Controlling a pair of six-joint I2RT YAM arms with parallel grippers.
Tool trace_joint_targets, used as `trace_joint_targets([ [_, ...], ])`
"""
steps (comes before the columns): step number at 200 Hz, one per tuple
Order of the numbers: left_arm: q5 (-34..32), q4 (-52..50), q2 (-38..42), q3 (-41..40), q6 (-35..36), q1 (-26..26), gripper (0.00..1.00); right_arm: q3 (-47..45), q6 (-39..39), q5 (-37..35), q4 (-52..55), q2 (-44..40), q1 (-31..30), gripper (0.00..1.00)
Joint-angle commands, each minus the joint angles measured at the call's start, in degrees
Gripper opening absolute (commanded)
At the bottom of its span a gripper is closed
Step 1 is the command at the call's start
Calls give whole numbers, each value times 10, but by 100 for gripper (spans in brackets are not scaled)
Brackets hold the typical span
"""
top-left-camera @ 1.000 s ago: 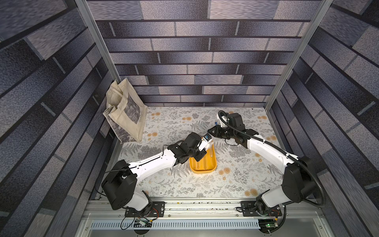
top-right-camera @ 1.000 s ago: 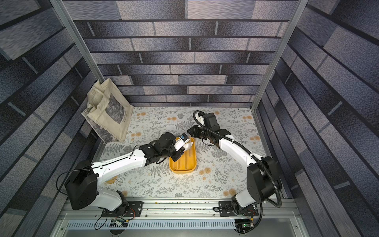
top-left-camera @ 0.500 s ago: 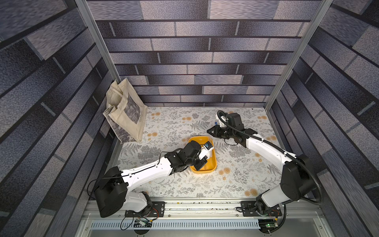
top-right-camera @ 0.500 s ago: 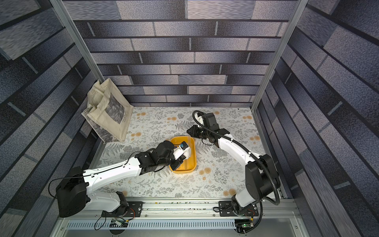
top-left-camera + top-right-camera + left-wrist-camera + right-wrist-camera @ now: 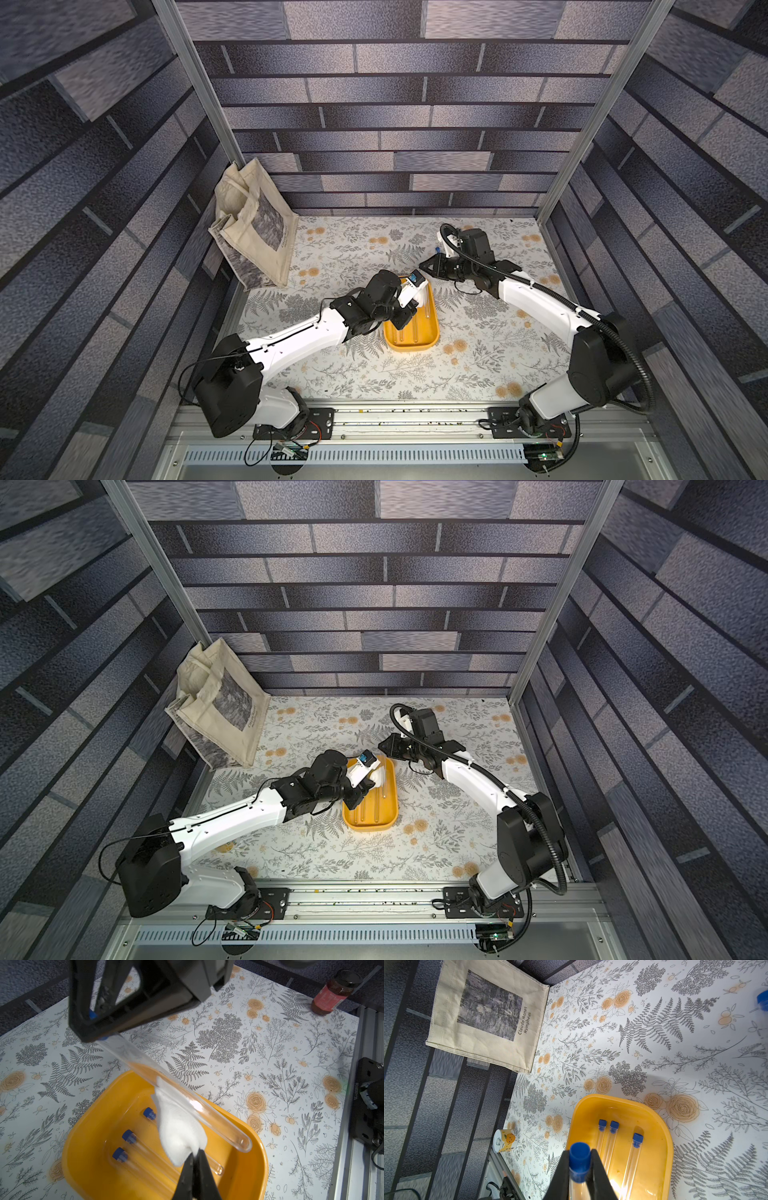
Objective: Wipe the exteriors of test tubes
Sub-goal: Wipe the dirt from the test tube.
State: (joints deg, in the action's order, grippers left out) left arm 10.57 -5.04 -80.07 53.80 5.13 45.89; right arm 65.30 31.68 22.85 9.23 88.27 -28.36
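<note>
My right gripper (image 5: 579, 1159) is shut on the blue-capped end of a clear test tube (image 5: 187, 1103), which slants down over the yellow tray (image 5: 93, 1126). My left gripper (image 5: 195, 1152) is shut on a white cloth (image 5: 178, 1126) that lies against the underside of this tube. Three more capped test tubes (image 5: 611, 1142) lie side by side in the tray. Another tube (image 5: 154, 1038) rests on the table beyond the tray. In both top views the two grippers (image 5: 422, 266) (image 5: 374, 777) meet over the tray's far end (image 5: 415, 336).
A canvas tote bag (image 5: 257, 232) leans in the back left corner. A small printed can (image 5: 506, 1139) stands near the front rail on the left. A brown bottle with a red label (image 5: 332, 991) stands at the table's edge.
My left gripper with the cloth dipped toward the near part of the tray, then came back up to the tray's far end. The right arm has hardly moved.
</note>
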Motion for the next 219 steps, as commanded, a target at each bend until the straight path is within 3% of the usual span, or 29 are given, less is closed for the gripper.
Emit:
trace_joint_targets([
  [1,25,3,-17,33,15,-16,6,3,-5,11,11,-16,3,15],
  [96,62,-20,-66,115,40,-63,6,-3,-7,6,17,-26,3,16],
  [219,38,-16,-18,25,-3,21,7,14,-10,-3,17,-8,6,16],
])
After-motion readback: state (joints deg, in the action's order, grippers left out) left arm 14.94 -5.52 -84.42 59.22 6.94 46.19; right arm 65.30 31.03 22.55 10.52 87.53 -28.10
